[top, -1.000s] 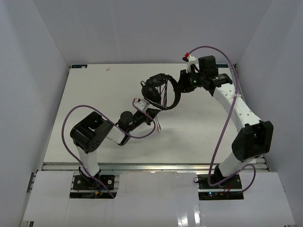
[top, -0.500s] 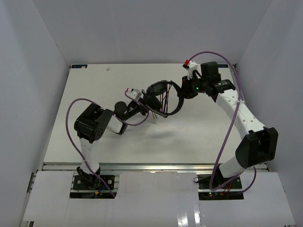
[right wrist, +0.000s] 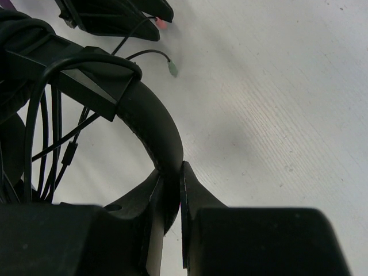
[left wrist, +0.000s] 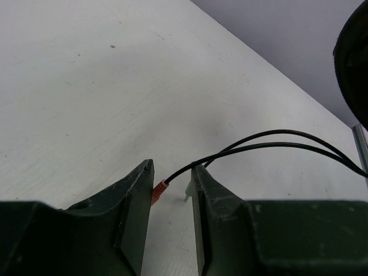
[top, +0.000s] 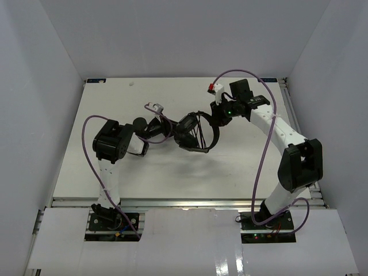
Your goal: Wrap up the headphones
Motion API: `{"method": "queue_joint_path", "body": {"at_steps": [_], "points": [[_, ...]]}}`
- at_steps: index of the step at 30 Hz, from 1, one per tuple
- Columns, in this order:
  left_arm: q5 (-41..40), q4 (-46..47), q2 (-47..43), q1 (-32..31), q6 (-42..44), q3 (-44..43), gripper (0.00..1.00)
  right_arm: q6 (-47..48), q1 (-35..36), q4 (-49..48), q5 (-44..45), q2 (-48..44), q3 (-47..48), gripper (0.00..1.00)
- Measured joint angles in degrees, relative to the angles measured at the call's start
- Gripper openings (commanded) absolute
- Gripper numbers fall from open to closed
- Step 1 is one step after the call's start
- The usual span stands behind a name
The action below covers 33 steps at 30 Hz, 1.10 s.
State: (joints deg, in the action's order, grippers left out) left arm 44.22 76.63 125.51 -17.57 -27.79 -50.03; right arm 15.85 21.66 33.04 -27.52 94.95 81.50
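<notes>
The black headphones [top: 192, 132] hang in mid-table between my two grippers, the cord looped several times round them. My right gripper [right wrist: 171, 167] is shut on the curved headband [right wrist: 149, 121]; it also shows in the top view [top: 215, 116]. Cord loops [right wrist: 40, 132] hang left of the band. My left gripper [left wrist: 172, 169] has its jaws apart. The reddish plug [left wrist: 158, 192] lies against the inner face of its left finger, its thin cord [left wrist: 276, 144] running right toward an earcup [left wrist: 353, 57]. A second cord end with a small greenish tip [left wrist: 188, 190] hangs beside the right finger.
Thick purple cables [top: 261, 155] arc over both arms. White walls enclose the white table [top: 115, 98] on three sides. A metal rail [top: 184, 202] runs along the near edge. The left gripper [right wrist: 115, 17] sits just beyond the headband in the right wrist view.
</notes>
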Motion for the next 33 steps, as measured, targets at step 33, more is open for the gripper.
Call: {"method": "queue_joint_path", "body": {"at_steps": [33], "points": [[-7.7,-31.4,-18.6,7.8,6.5,-2.9,0.58,0.2,6.6,3.1,25.1,24.4,12.2,0.23]]}}
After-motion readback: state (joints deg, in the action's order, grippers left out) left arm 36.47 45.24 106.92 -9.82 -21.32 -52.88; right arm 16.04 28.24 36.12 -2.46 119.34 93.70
